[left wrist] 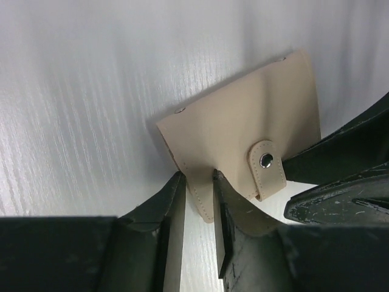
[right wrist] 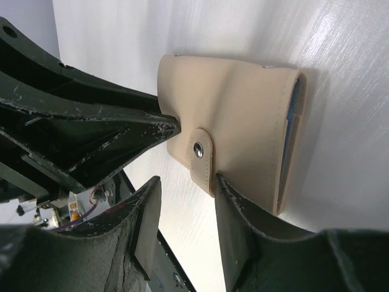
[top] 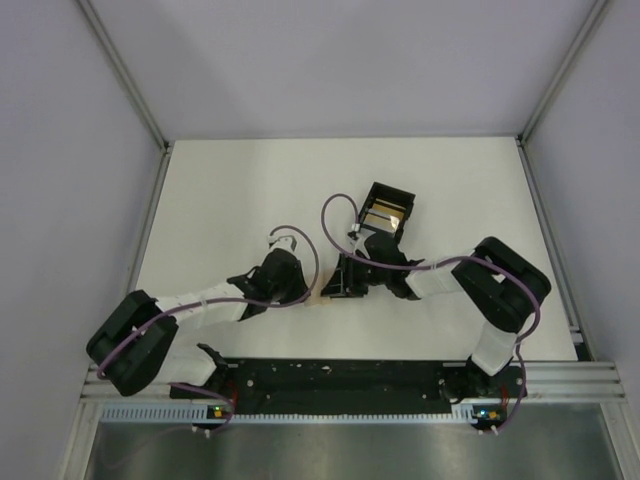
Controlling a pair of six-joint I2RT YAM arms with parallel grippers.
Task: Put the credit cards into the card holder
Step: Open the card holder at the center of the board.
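The tan card holder point(left wrist: 243, 121) lies on the white table, its snap strap point(left wrist: 265, 167) fastened. The thin edge of a light blue credit card point(right wrist: 293, 115) shows in its open side. My left gripper point(left wrist: 197, 182) has its jaws closed in on the holder's near corner, one fingertip at the side edge, the other over its face. My right gripper point(right wrist: 185, 182) is open: its right finger point(right wrist: 243, 207) rests against the holder beside the strap, and its left finger stands apart over bare table. In the top view both grippers meet over the holder point(top: 322, 294). Yellowish cards point(top: 378, 218) lie in a black tray.
The black square tray point(top: 392, 198) stands just behind the right gripper, tilted. My left gripper point(right wrist: 175, 126) fills the left side of the right wrist view. Grey walls and metal rails bound the table on three sides.
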